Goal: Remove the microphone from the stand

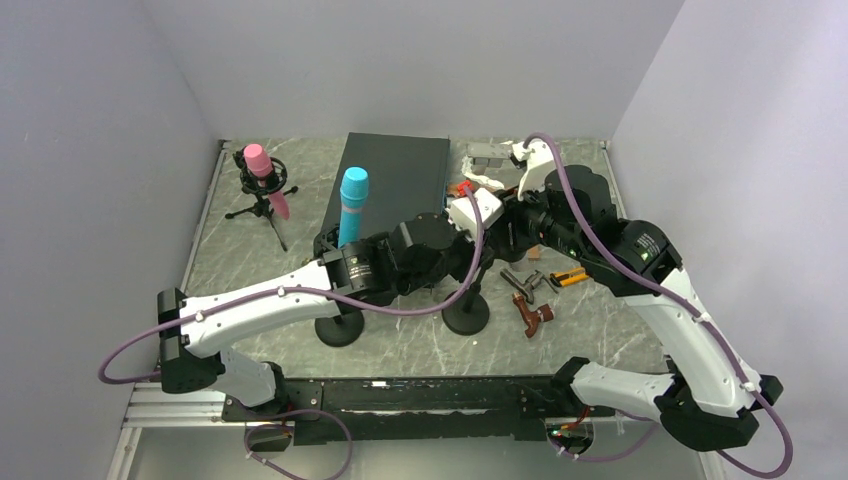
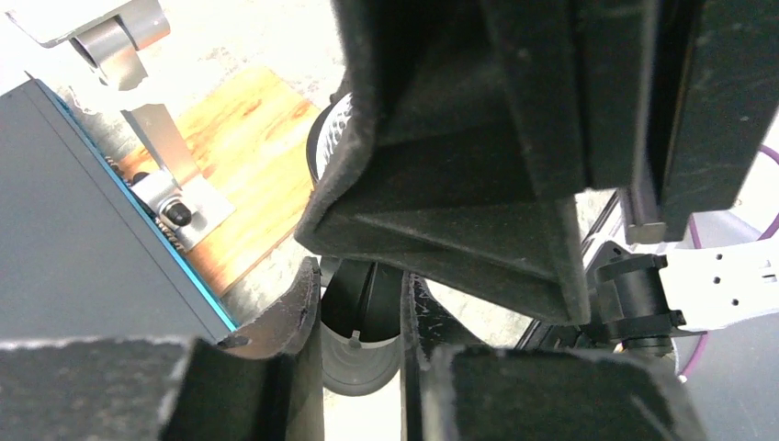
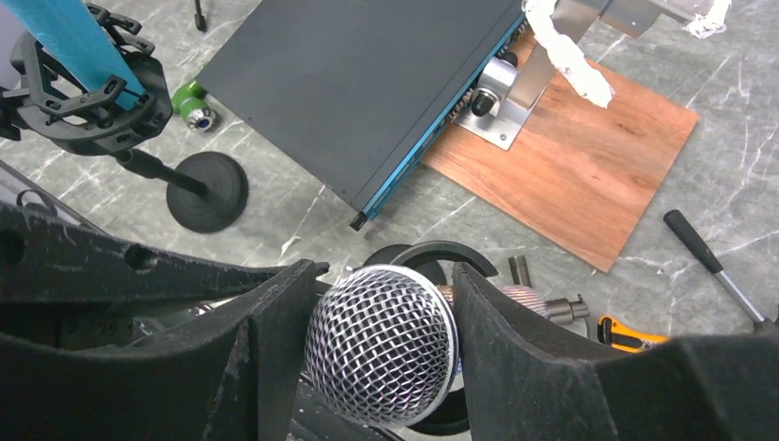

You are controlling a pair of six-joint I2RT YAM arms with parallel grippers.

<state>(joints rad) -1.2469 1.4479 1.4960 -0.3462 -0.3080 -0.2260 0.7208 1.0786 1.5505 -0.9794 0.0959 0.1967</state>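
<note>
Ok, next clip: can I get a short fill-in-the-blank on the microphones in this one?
1. The handheld microphone between the fingers of the right end effector has a silver ____ head.
2. The shock mount holds a second microphone coloured ____.
3. The pink microphone has a stand of the ____ type.

Missing words: mesh; blue; tripod.

Robot lab: white-walled marble bench (image 1: 420,345), scattered tools (image 1: 533,312).
</note>
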